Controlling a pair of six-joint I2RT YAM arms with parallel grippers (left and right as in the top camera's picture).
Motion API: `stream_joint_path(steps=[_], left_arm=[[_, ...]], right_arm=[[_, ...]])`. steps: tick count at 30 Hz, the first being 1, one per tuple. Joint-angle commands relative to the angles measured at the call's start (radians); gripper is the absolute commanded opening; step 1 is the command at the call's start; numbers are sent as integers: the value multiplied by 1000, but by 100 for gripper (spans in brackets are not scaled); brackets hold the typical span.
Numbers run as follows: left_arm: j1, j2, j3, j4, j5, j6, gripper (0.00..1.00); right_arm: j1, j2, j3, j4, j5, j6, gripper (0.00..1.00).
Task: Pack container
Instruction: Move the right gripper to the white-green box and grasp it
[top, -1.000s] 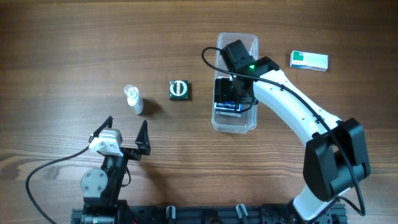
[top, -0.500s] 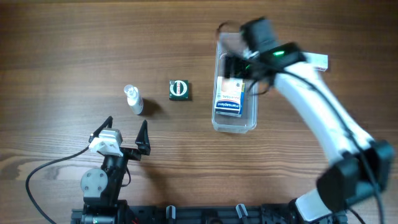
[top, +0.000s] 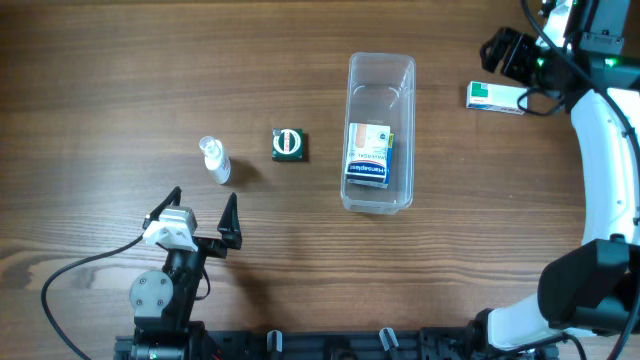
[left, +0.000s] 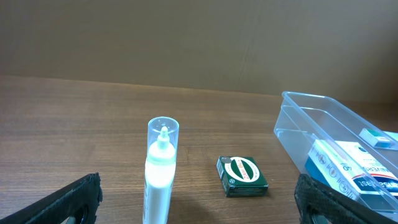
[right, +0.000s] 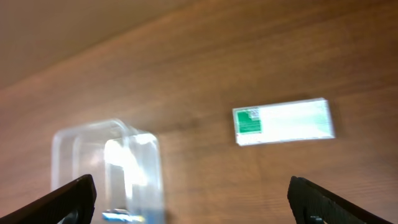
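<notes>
The clear plastic container (top: 380, 75) lies long and narrow at the table's centre with a blue and white box (top: 368, 155) inside its near half. It also shows in the left wrist view (left: 298, 121) and blurred in the right wrist view (right: 106, 165). My right gripper (top: 502, 50) is open and empty, high at the far right beside a green and white box (top: 497, 97), which also shows in the right wrist view (right: 283, 121). My left gripper (top: 200, 222) is open and empty at the near left, in front of a small white bottle (top: 214, 160) and a dark green box (top: 289, 145).
The small white bottle (left: 160, 171) stands upright just ahead of my left fingers. The dark green box (left: 242, 176) lies flat between the bottle and the container. The right arm's white links run down the right edge of the table.
My right gripper has let go of the blue and white box in the container and swung up and right, out to the green and white box. The left arm has not moved.
</notes>
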Motion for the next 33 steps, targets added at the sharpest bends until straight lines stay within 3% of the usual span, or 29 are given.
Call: stream_joint_path(steps=[1,9,17,24,33], left_arm=[[10,-3,-3,-5,8,19,100],[10,-3,-3,-5,8,19,100],[10,-3,-3,-5,8,19,100],[10,-3,-3,-5,8,19,100],[10,-3,-3,-5,8,19,100]], right_arm=[[2,39,0,8,85,310,99],[6,174,137,-98,238,542,99],[6,464,455,-341,246,669,99],[-8,498,457,-331,237,779,99],[-15,572,457,-330,212,805,99]])
